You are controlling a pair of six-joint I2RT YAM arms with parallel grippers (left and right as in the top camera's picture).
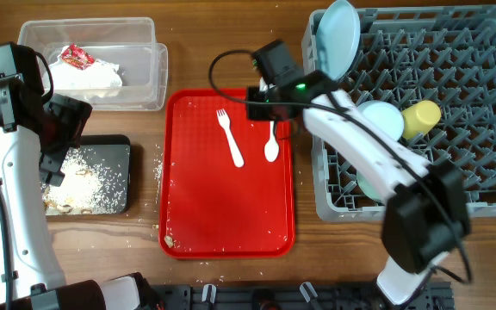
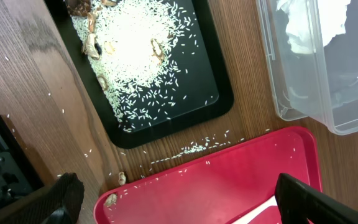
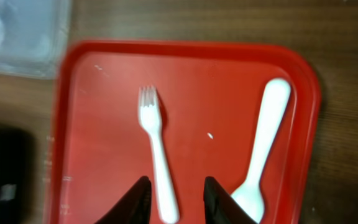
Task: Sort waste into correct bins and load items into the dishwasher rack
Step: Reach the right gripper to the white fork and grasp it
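Done: light blue round plate [image 1: 337,39], bowls, yellow-green cup [image 1: 421,117] in grey lattice rack [image 1: 480,103].
Left: small white plastic fork [image 1: 230,137], spoon [image 1: 271,143] on red tray [image 1: 231,224].
Right end effector [image 3: 176,199]: narrowly parted above fork, pinching nothing.
Left end effector [image 2: 179,199]: spread wide.

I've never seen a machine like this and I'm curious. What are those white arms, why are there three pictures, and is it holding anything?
They are two robot arms working at a wooden table. One picture looks down from above; the other two come from little cameras on each wrist.

In the middle lies a red tray with a white fork and a white spoon. A clear tub holds crumpled paper and a red wrapper. A black tray holds rice and food scraps. The grey rack holds a blue plate, bowls and a yellow-green cup.

The right arm's fingers hover above the red tray beside the fork, holding nothing. The left arm's fingers are spread wide and empty.
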